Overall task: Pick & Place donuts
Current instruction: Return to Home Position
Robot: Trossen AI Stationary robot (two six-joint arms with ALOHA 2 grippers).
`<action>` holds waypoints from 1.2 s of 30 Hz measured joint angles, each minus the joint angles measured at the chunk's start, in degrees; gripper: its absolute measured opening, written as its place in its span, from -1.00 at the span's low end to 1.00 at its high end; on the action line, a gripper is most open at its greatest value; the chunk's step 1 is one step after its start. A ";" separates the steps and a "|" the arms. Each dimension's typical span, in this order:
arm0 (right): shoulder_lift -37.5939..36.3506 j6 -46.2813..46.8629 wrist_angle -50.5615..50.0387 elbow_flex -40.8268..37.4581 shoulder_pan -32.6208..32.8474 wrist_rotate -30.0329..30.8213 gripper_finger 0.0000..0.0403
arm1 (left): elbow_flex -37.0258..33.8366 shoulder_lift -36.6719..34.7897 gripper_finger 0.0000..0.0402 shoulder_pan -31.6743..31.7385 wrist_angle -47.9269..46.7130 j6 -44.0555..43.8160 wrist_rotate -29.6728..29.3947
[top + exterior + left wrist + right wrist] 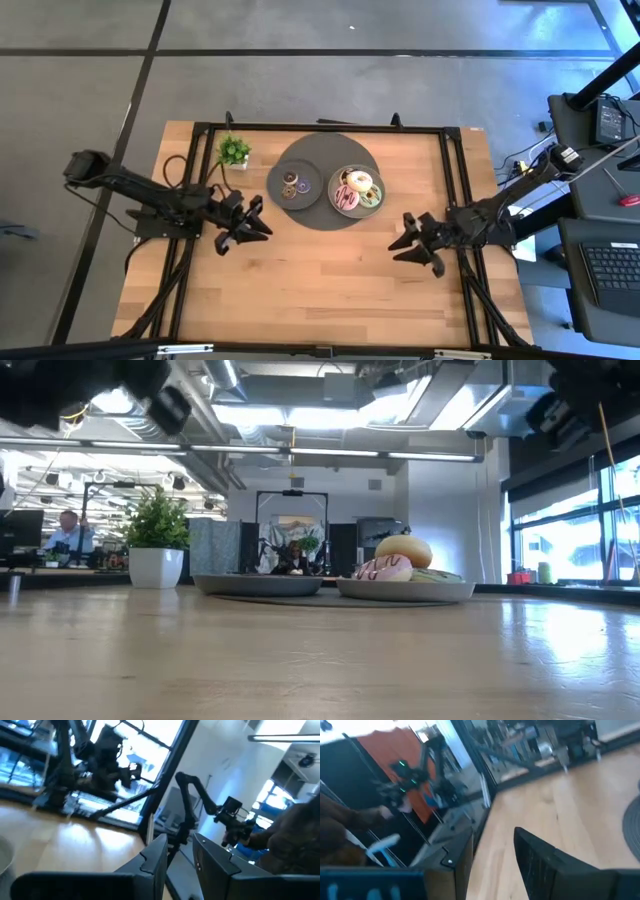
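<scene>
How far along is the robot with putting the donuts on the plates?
Practically done. The mini donuts lie on the dark gray plate, the larger donuts on the lighter gray plate; none shows on the bare table. Nothing is in hand: the left gripper and right gripper are open and empty, clear of the plates. Probably only parking the arms is left.

The wooden table (330, 280) (black-framed) carries a round dark mat (325, 150) and a small potted plant (233, 151) near it.
</scene>
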 joint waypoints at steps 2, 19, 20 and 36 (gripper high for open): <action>-2.64 -0.42 3.05 -3.19 -0.04 -0.06 -0.28 | -2.44 -1.81 -0.56 0.00 -0.30 -0.33 -0.35; -31.96 -5.97 -8.37 -11.41 -0.35 1.43 -0.28 | -13.34 -28.24 -0.56 6.59 -10.28 0.13 1.99; -33.42 -6.40 -8.73 -11.41 -0.35 1.49 -0.28 | -13.34 -29.63 -0.56 7.24 -11.94 0.13 2.38; -47.59 -15.95 -17.46 -11.15 -0.35 3.14 -0.28 | -13.12 -52.53 -0.56 18.01 -33.71 2.45 9.14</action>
